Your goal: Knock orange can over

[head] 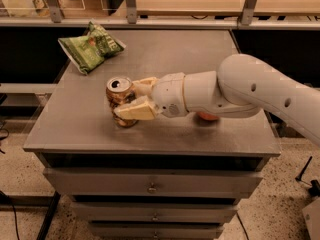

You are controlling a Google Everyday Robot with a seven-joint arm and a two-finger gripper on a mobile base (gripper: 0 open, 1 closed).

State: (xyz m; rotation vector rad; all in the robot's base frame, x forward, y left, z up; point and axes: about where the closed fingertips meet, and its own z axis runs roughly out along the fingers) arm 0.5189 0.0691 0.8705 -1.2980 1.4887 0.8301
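Note:
The orange can (pixel 119 90) stands on the grey cabinet top (pixel 165 134), left of centre, with its silver top and tab hole facing up. It looks upright or very slightly tilted. My gripper (pixel 125 99) reaches in from the right on a white arm (pixel 250 91). It has closed on the can, with one cream finger (pixel 144 84) behind the can and the other finger (pixel 136 111) in front of it, so the can sits between them. The front finger covers the can's lower right side.
A green chip bag (pixel 92 46) lies at the back left of the top. A red apple (pixel 207 116) shows just under the arm, mostly hidden. Drawers (pixel 150 186) run below the front edge. A shelf rail (pixel 150 21) lies behind.

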